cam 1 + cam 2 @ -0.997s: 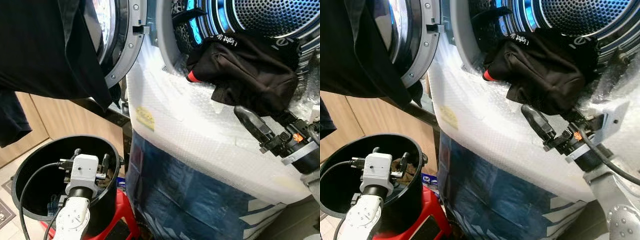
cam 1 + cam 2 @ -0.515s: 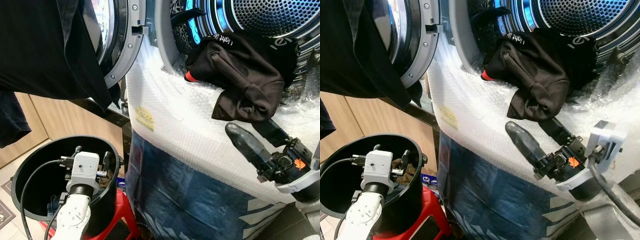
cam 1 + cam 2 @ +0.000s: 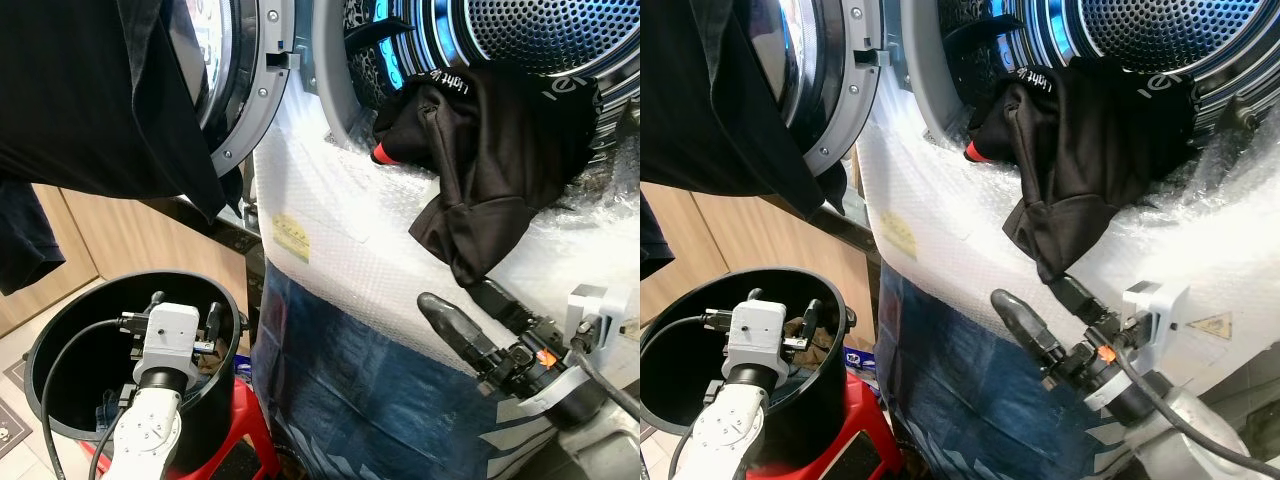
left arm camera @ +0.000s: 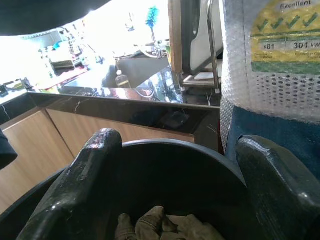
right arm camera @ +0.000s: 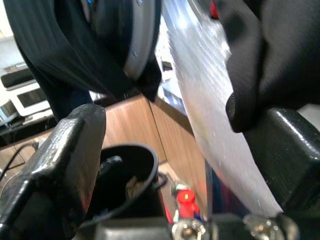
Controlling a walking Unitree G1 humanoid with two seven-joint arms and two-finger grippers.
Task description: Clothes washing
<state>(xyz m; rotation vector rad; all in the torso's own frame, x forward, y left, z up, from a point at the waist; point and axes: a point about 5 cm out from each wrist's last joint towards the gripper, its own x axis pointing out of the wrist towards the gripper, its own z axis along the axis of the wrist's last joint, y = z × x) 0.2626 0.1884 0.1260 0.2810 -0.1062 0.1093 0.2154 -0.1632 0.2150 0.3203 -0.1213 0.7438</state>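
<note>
Black garment (image 3: 490, 150): draped from the washing machine (image 3: 380, 250) drum opening, hanging over its bubble-wrapped front. Right hand (image 3: 470, 320): just below the garment's hem, fingers spread, gripping nothing. Left hand (image 3: 180, 315): fingers apart, above the black bucket (image 3: 50, 340) beside the machine.

Black garment (image 3: 500, 150): hangs out of the drum (image 3: 540, 35)
Right pincer (image 3: 475, 320): spread apart, just beneath the garment
Left pincer (image 3: 180, 320): over the black bucket (image 3: 60, 340)
</note>
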